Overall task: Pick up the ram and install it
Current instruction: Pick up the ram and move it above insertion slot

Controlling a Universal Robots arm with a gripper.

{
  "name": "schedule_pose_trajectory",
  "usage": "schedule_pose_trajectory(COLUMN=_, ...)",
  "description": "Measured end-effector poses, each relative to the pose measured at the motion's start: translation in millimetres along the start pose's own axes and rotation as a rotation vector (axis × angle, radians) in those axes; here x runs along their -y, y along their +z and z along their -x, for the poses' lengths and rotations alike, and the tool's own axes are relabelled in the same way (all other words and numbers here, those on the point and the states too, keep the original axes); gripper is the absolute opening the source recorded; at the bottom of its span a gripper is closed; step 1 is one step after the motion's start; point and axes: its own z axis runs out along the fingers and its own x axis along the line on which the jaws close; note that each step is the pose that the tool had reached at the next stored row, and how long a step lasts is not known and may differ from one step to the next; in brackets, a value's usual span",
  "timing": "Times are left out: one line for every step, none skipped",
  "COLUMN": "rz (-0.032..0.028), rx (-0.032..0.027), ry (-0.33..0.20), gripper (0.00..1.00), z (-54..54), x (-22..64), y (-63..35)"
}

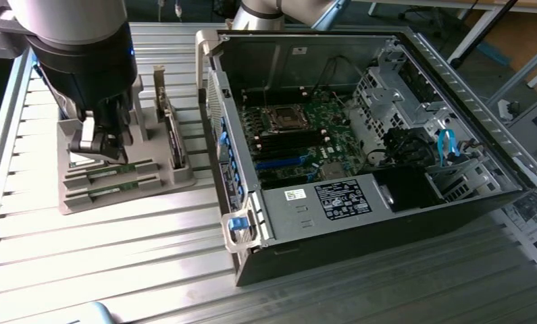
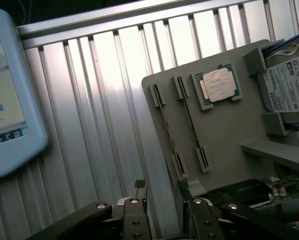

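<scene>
Hovering above grey slotted holder (image 2: 224, 130); black jaws spread, empty; thin green ram (image 1: 115, 191) below.

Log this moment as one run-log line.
claw: open, empty | position: above gray holder | ram: seated in holder, not gripped | PC case: open

Two ram sticks (image 1: 115, 191), one CPU chip (image 2: 219, 85), one hard drive (image 2: 291, 82) and one open computer case (image 1: 259, 61)
</scene>
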Motion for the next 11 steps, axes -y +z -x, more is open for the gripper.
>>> schedule_pose_trajectory(rz=0.0, rx=0.0, ry=0.0, gripper=0.36, z=0.0, x=0.0, y=0.6)
schedule_pose_trajectory(rz=0.0, rx=0.0001, ry=0.0, gripper=0.36, z=0.0, x=0.0, y=1.1)
schedule_pose_trajectory(rz=0.0, rx=0.0, ry=0.0, gripper=0.36, z=0.0, x=0.1, y=1.6)
schedule_pose_trajectory(rz=0.0, rx=0.0, ry=0.0, gripper=0.36, z=0.0, x=0.0, y=2.1)
schedule_pose_trajectory(rz=0.0, rx=0.0, ry=0.0, gripper=0.36, z=0.0, x=0.1, y=2.6)
schedule_pose_trajectory(rz=0.0, rx=0.0, ry=0.0, gripper=0.36, z=0.0, x=0.1, y=3.1)
schedule_pose_trajectory(rz=0.0, rx=0.0001, ry=0.0, gripper=0.36, z=0.0, x=0.1, y=3.6)
schedule_pose_trajectory(rz=0.0, rx=0.0, ry=0.0, gripper=0.36, z=0.0, x=0.1, y=4.1)
schedule_pose_trajectory(rz=0.0, rx=0.0001, ry=0.0, gripper=0.36, z=0.0, x=0.1, y=4.7)
schedule_pose_trajectory(rz=-0.0001, rx=0.0001, ry=0.0, gripper=0.36, z=0.0, x=0.1, y=5.2)
schedule_pose_trajectory(rz=0.0, rx=0.0001, ry=0.0, gripper=0.36, z=0.0, x=0.1, y=5.8)
